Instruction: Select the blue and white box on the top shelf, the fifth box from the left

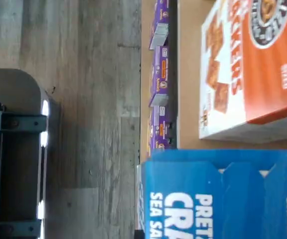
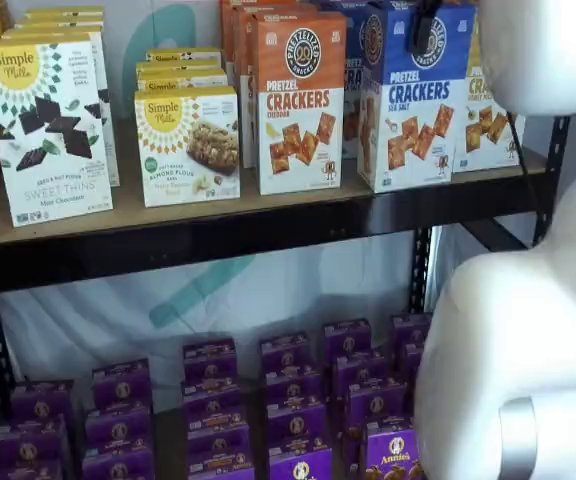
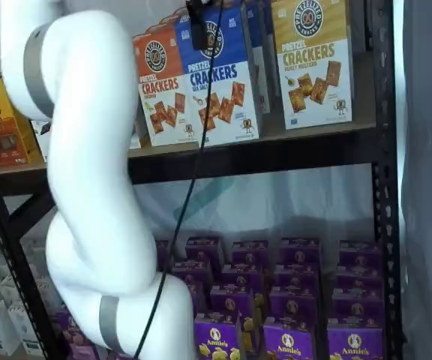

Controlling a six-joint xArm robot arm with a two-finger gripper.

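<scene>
The blue and white box is standing on the top shelf. The shelf is a long, flat, tan wooden board with a black metal edge. The box is a tall cardboard carton. It is showing a blue upper half with a round black logo. Below that is a white half with blue letters and square brown crackers.

In a shelf view, the orange-topped cracker box is standing just beside it at 9 o'clock. In a shelf view, the yellow-topped cracker box is standing at 3 o'clock of it.

The end effector is hanging at 12 o'clock of the blue and white box, at the box's top edge. Its black fingers are pinching narrow on the top of the box. One black finger is lying flat against the blue front in both shelf views. A thin black cable is dangling down from it.

The smooth, round, white arm is filling one side of each shelf view.

In the wrist view, the blue top flap of the box is showing very close up. A grey wooden plank floor is lying far below it.

Small purple boxes are sitting in rows on the lower level, at 6 o'clock of the top shelf. A white box with dark squares is standing far toward 9 o'clock on the top shelf.
</scene>
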